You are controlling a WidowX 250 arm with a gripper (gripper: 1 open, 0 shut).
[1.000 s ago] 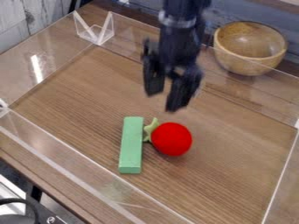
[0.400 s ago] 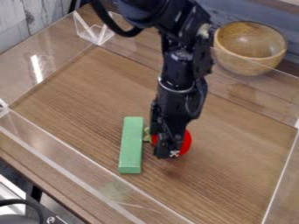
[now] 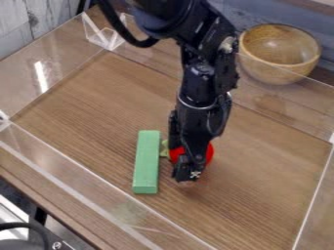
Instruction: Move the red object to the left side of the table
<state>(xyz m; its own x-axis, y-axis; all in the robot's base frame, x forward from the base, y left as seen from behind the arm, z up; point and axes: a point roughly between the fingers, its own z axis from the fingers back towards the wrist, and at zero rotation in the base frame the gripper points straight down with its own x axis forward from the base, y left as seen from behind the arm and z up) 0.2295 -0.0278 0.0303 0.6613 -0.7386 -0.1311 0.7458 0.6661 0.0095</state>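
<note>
The red object (image 3: 200, 153) lies on the brown wooden table (image 3: 104, 103), just right of centre. My gripper (image 3: 190, 163) points straight down over it. Its dark fingers stand open on either side of the fruit, low near the tabletop. Red shows between and beside the fingers, while the rest of the fruit and part of its stem are hidden behind them. I cannot see the fingers pressing on it.
A long flat green block (image 3: 147, 161) lies just left of the red object, almost touching it. A round wooden bowl (image 3: 276, 51) stands at the back right. Low clear acrylic walls (image 3: 53, 166) edge the table, with a clear folded piece (image 3: 104, 34) at the back left.
My gripper came down from above the table onto the red object and rolled about its own axis. Its fingers now straddle the fruit. The fruit and green block stayed put.
</note>
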